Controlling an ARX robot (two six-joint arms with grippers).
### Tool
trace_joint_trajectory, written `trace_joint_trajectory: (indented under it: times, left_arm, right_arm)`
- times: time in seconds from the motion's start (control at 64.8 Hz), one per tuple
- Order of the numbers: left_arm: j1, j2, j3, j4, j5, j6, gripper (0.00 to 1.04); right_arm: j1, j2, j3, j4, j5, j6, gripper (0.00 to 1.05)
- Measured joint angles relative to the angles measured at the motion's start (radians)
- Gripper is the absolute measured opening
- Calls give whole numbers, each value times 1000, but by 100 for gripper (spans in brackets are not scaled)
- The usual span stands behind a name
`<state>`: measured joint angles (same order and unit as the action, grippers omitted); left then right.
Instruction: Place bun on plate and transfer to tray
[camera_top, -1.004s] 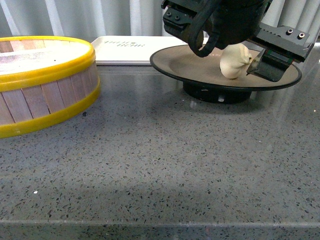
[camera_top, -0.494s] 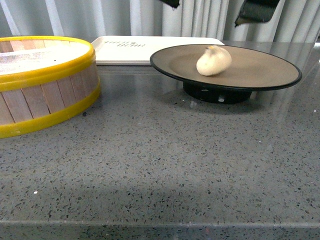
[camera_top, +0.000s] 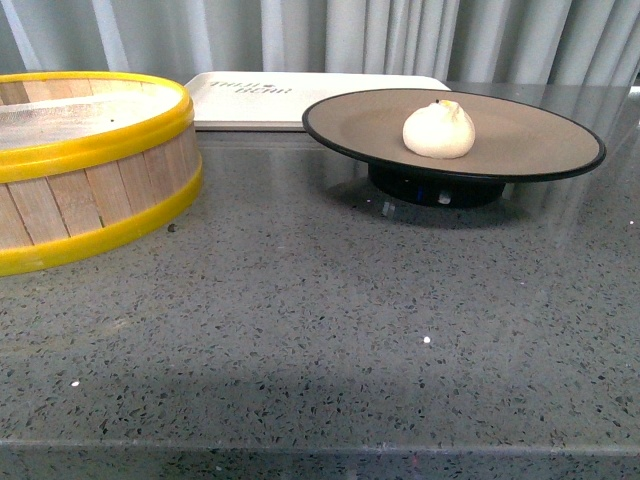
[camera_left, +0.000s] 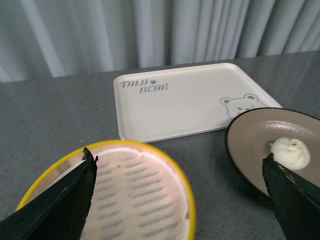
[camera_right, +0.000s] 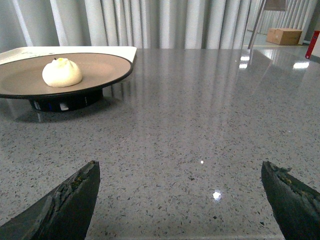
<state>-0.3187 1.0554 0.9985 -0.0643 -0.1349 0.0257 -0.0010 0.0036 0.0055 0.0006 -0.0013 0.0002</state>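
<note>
Observed: bun (camera_top: 438, 130) on plate (camera_top: 540, 140); tray (camera_top: 300, 100) just behind; basket (camera_top: 90, 190) well apart, leftward. Left hand (camera_left: 177, 165) and right hand (camera_right: 180, 175) both spread. Speckled grey tabletop (camera_top: 330, 330); pale curtain (camera_top: 350, 40) behind.

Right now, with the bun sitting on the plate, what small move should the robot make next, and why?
Probably bring the right claw toward the rim of the plate to grip it. The bun rests on the plate, but the plate stands on the countertop, not on the tray. The right claw is open and empty.
</note>
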Motion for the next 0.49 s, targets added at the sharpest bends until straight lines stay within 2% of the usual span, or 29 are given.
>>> trace_joint_trajectory:
  times: [0.031, 0.062, 0.108, 0.17, 0.201, 0.232, 0.494]
  left_arm:
    - [34, -30, -31, -1, 14, -2, 98]
    - [72, -74, -92, 57, -23, -6, 93]
    - [117, -122, -166, 139, -14, -10, 85]
    - [202, -203, -280, 224, 61, -13, 75]
    - [270, -269, -374, 258, 115, -14, 66]
    - [293, -302, -425, 275, 119, -16, 60]
    - [317, -451, -694, 353, 136, -25, 12]
  right_arm:
    - [0, 0, 0, 0, 0, 0, 96]
    - [0, 0, 0, 0, 0, 0, 96]
    - [0, 0, 0, 0, 0, 0, 96]
    - [0, 0, 0, 0, 0, 0, 96]
    - [0, 0, 0, 0, 0, 0, 96]
    - [0, 0, 0, 0, 0, 0, 96]
    - [0, 0, 0, 0, 3, 0, 96]
